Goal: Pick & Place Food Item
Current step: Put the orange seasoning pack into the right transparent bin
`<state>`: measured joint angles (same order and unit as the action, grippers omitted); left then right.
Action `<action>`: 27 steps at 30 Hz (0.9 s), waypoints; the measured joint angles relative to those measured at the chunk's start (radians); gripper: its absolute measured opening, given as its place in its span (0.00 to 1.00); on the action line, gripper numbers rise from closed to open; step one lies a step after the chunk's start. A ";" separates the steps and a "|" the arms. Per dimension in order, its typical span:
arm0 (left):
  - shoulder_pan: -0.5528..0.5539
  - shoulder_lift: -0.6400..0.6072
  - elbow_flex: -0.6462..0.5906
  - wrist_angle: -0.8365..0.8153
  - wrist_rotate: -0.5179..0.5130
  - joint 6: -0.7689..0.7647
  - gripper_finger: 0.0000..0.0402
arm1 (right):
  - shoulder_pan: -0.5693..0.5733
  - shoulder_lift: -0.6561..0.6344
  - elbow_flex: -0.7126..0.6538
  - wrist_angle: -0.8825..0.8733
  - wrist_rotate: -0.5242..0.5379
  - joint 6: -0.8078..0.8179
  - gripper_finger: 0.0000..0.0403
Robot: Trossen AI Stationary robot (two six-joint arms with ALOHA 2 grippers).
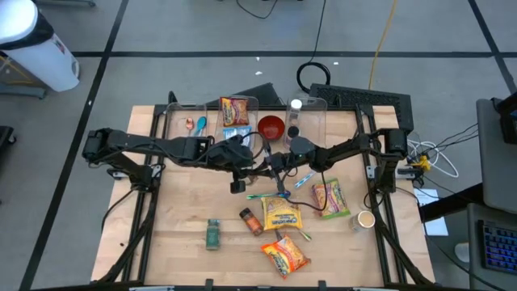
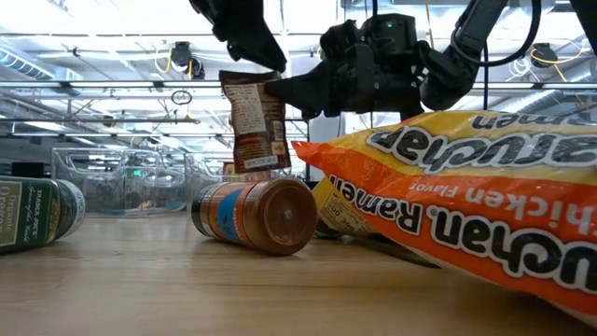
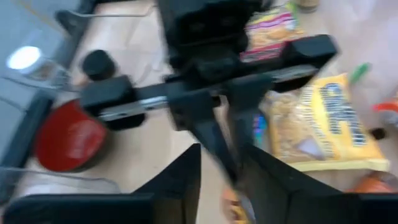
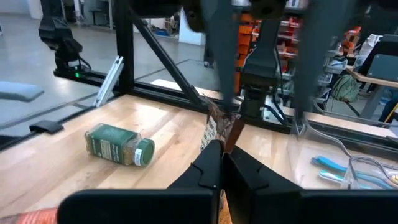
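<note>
Above the table centre, a brown snack packet (image 2: 254, 119) hangs in the air between both arms, clear of the wood. The right gripper (image 4: 221, 155) is clamped shut on the packet's edge; the left gripper (image 3: 219, 163), directly opposite, has its fingers parted, and whether they touch the packet cannot be told. Judged from this, the pick is complete and a hand-over between the arms is in progress; transport and placement remain. The destination is not evident, though clear bins (image 1: 186, 121) at the far edge of the table (image 1: 178, 242) are a likely target. Item count in the high view: three clear bins, the second (image 1: 307, 117) beside a red bowl (image 1: 271, 127); one ramen packet (image 1: 234, 111) at the far edge; one yellow packet (image 1: 281, 213); one chicken ramen packet (image 1: 286, 254); one further packet (image 1: 329, 196); one black-capped spice jar (image 1: 250, 220); one green herb jar (image 1: 212, 234); one small cup (image 1: 365, 219).
</note>
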<state>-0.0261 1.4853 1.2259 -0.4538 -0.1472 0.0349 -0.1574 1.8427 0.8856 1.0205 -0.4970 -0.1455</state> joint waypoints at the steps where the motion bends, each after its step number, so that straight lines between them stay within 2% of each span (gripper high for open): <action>1: 0.000 0.000 0.000 0.001 -0.024 0.009 0.33 | 0.000 0.000 0.000 -0.003 0.003 -0.009 0.00; 4: 0.000 -0.004 0.000 0.002 -0.088 0.041 0.37 | 0.000 0.000 0.000 -0.010 0.070 -0.013 0.00; 8: 0.000 -0.038 0.000 -0.019 -0.123 0.058 0.41 | -0.008 0.000 0.000 -0.033 0.157 -0.021 0.00; 19: 0.000 -0.250 -0.018 -0.035 -0.125 0.042 0.38 | -0.061 -0.045 -0.001 -0.024 0.157 0.003 0.00; 24: 0.007 -0.327 -0.155 0.053 -0.125 0.033 0.38 | -0.066 -0.122 -0.001 -0.031 0.165 -0.025 0.00; 27: 0.007 -0.379 -0.279 0.175 -0.125 0.031 0.38 | -0.066 -0.173 -0.001 -0.042 0.231 -0.063 0.00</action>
<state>-0.0189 1.1060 0.9470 -0.2790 -0.2722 0.0662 -0.2234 1.6695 0.8848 0.9786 -0.2664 -0.2081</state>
